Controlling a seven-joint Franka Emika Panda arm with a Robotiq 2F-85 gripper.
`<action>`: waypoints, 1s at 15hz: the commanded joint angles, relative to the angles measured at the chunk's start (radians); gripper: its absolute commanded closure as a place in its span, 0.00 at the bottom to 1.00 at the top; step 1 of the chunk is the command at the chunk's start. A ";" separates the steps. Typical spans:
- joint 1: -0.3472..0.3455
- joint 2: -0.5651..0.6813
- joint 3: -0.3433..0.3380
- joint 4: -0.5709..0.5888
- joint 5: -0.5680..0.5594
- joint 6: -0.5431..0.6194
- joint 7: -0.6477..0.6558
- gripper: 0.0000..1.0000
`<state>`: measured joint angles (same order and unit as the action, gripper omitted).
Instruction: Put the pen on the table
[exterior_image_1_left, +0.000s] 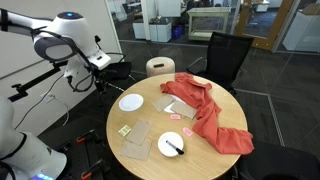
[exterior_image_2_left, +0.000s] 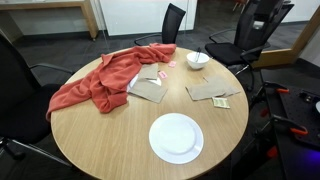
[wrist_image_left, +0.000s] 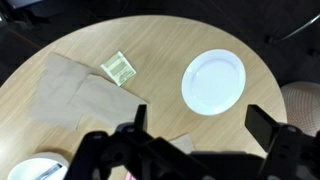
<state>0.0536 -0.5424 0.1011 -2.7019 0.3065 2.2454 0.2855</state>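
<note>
The black pen (exterior_image_1_left: 174, 146) lies across a small white bowl (exterior_image_1_left: 168, 150) near the edge of the round tan table (exterior_image_1_left: 150, 160). The same bowl shows in an exterior view (exterior_image_2_left: 199, 63) and at the bottom left of the wrist view (wrist_image_left: 35, 167), where the pen is barely seen. My gripper (exterior_image_1_left: 103, 66) hangs high above the table, with the pen's bowl in view below. In the wrist view its two fingers (wrist_image_left: 200, 125) are wide apart with nothing between them, above the table (wrist_image_left: 160, 45).
A larger empty white plate (wrist_image_left: 213, 80) (exterior_image_2_left: 176, 137), brown napkins (wrist_image_left: 75, 95), a yellow packet (wrist_image_left: 118, 67) and a red cloth (exterior_image_1_left: 207, 112) lie on the table. Small pink-red objects (exterior_image_1_left: 176, 117) lie by the cloth. A stool (exterior_image_1_left: 160, 67) and black chairs (exterior_image_1_left: 225, 55) stand around.
</note>
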 joint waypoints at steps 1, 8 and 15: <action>-0.086 0.063 0.043 0.039 -0.087 0.111 0.160 0.00; -0.272 0.127 0.085 0.058 -0.319 0.233 0.519 0.00; -0.407 0.187 0.094 0.072 -0.589 0.238 0.966 0.00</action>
<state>-0.2999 -0.3961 0.1745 -2.6550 -0.1942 2.4779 1.0824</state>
